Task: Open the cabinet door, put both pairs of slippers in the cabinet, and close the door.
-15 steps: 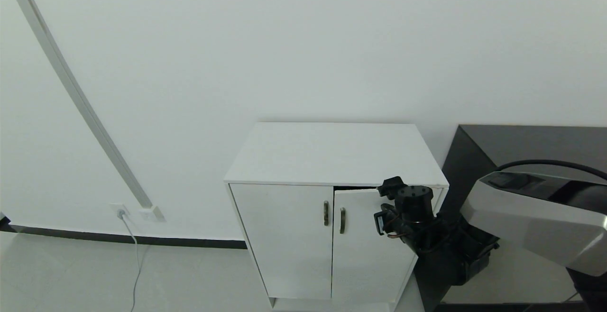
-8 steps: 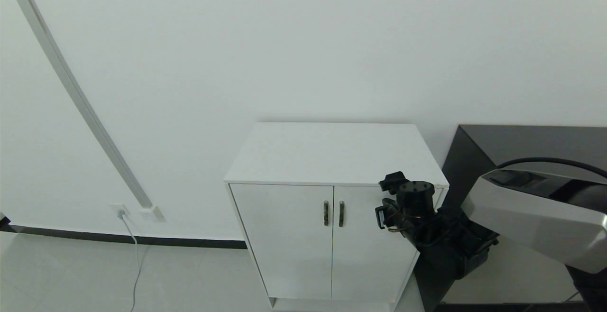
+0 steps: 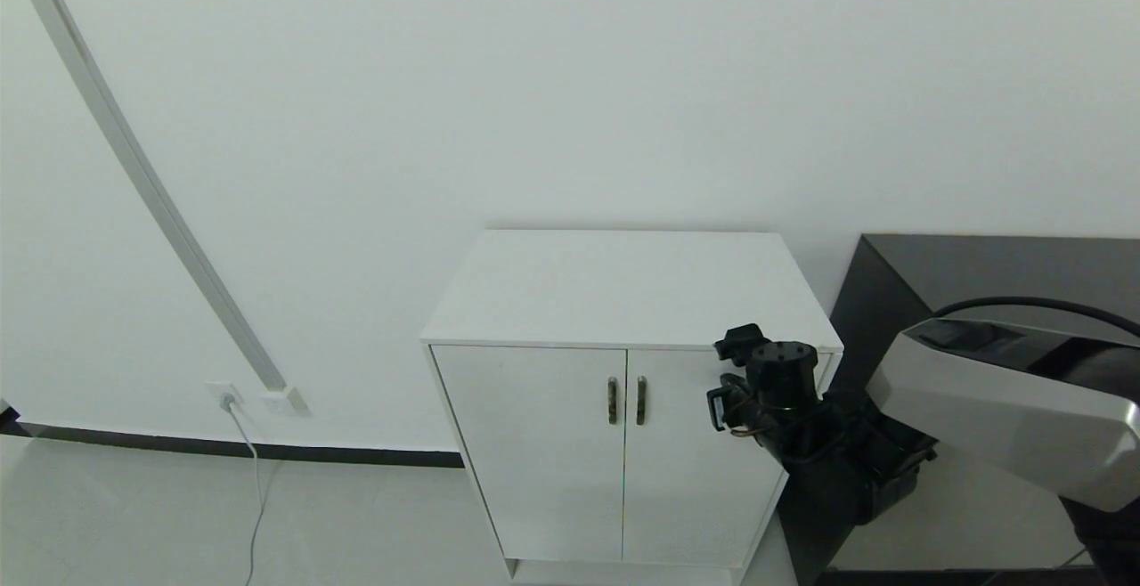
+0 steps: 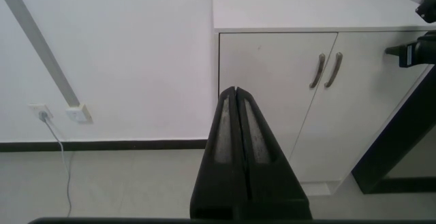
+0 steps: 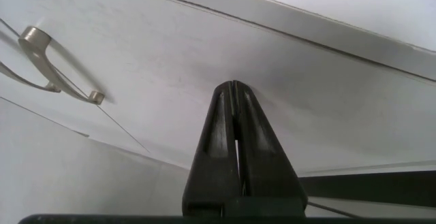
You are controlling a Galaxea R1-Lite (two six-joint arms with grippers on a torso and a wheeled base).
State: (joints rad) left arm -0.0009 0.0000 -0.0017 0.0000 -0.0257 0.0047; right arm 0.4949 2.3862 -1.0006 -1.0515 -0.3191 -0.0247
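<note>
Filling most of the head view, the white wall [image 3: 570,78] backs the whole scene, with the pale floor [image 3: 178,524] running along the bottom left of the frame. The white cabinet [image 3: 623,288] stands against that wall at lower centre, and a dark unit [image 3: 980,270] sits just beside it at the right edge. Both the left door [image 3: 525,443] and the right door [image 3: 686,479] lie flush with the cabinet front, with only a thin seam between them. From that I judge the slippers are already shut inside and the task is at its very end. The right hand [image 5: 236,91] has its fingers pressed together with nothing between them. Its tips are at the upper part of the right door, between the handle and the outer edge, though whether they actually touch the panel I cannot tell. Fingers closed like this make a blunt pusher, which would suit seating a door rather than gripping it. The left hand [image 4: 235,91] is likewise pressed together and empty. It is held well apart from the cabinet and points toward the left door, probably kept back so it stays out of the door's swing. The two metal handles [image 3: 612,400] sit either side of the seam at centre frame, and neither is gripped. At lower left a wall socket [image 3: 223,393] feeds a cable [image 3: 258,479] that drops to the floor, well apart from the cabinet.
</note>
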